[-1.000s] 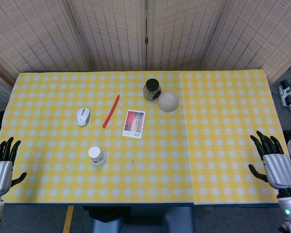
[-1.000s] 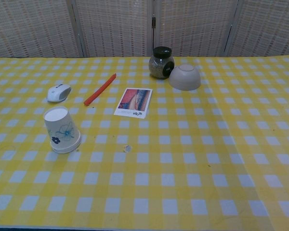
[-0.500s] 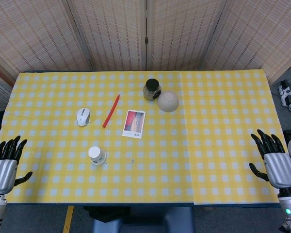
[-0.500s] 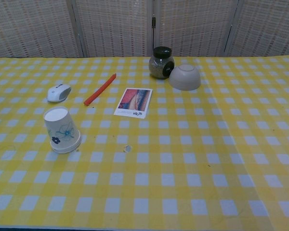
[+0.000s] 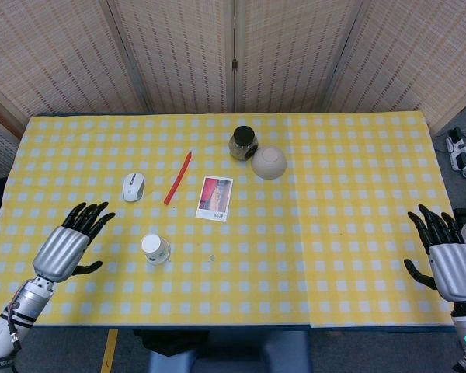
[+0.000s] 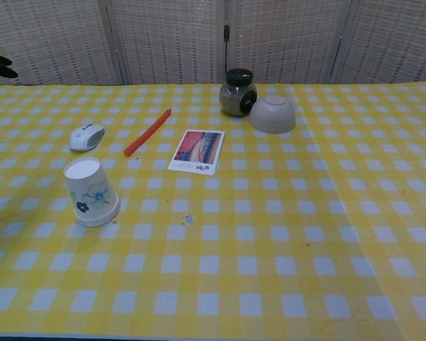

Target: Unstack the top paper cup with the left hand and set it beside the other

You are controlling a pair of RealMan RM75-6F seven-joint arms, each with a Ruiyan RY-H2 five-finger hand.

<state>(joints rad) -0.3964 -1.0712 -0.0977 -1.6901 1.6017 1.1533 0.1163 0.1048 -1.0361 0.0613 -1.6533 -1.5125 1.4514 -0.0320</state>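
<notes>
The silver left hand (image 5: 62, 247), fingers spread and empty, hovers lower left beside the upturned white flower-printed paper cup stack (image 5: 155, 249), seemingly lining up a grasp, while the right hand (image 5: 450, 260) waits open at lower right.

- I see the worktop (image 5: 357, 202) under a yellow-and-white checked cloth.
- At my 12: a dark-lidded jar (image 5: 243, 143) touching an upturned bowl (image 5: 269, 162).
- Centre: photo card (image 5: 215, 198), red pen (image 5: 178, 178).
- At 9–10: mouse (image 5: 133, 186), upside-down paper cup stack (image 5: 155, 249).
</notes>
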